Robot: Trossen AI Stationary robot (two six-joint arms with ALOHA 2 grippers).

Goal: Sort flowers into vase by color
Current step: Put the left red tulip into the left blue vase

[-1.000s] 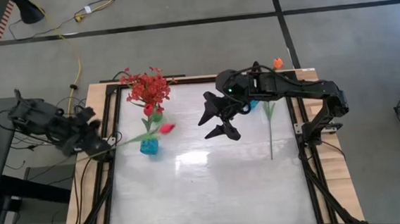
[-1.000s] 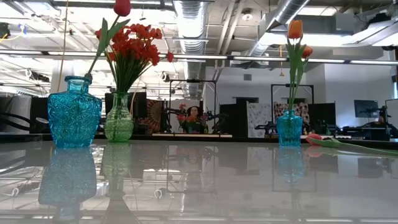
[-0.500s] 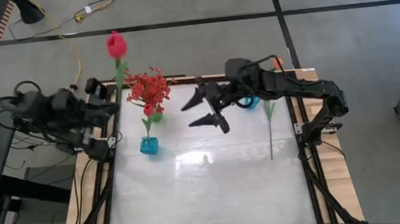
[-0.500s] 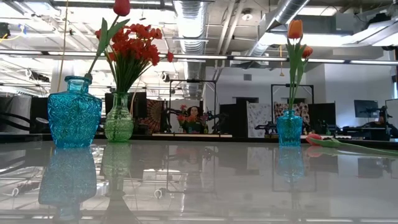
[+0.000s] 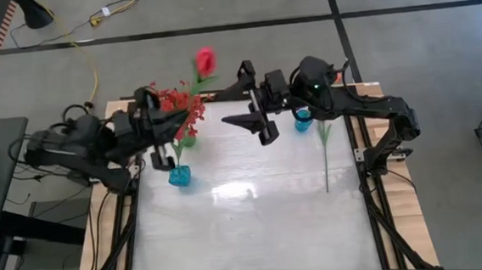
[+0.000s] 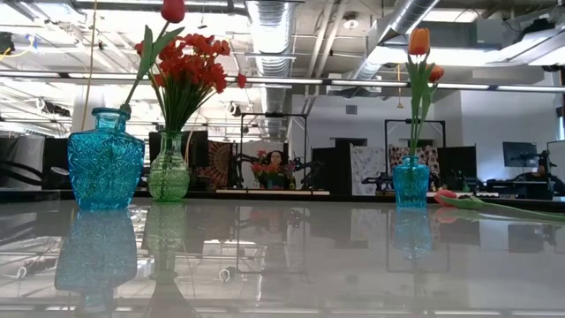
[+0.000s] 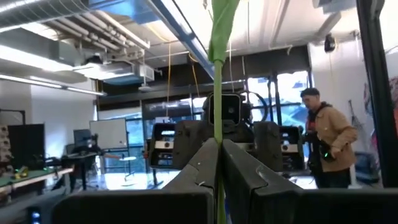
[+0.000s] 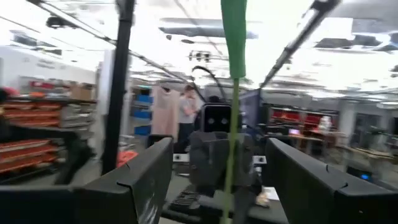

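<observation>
A red-pink tulip stands upright in the air over the table's far part, above the red spray. My left gripper is shut on its green stem. My right gripper faces it from the right, open. Its fingers are still short of the stem and touch nothing. Another red tulip leans in the big blue vase. The red spray stands in the green vase. Orange tulips stand in the small blue vase. My left gripper pinches the thin green stem between its two shut fingers, well below the bud. The fingers come level from the table's left and lie across the stem. The flower is lifted clear and upright, with its bud above the gripper.
One more flower lies on the table's right part, its stem running near to far and its red bud on the surface. People stand in the room beyond the table. The table's middle and near part hold nothing.
My left gripper has swung from the table's left edge rightward toward my right gripper, carrying the tulip. The flower has gone from lying level over the big blue vase to standing upright in the air. My right gripper has moved left and far to meet it, turning, and stayed open.
</observation>
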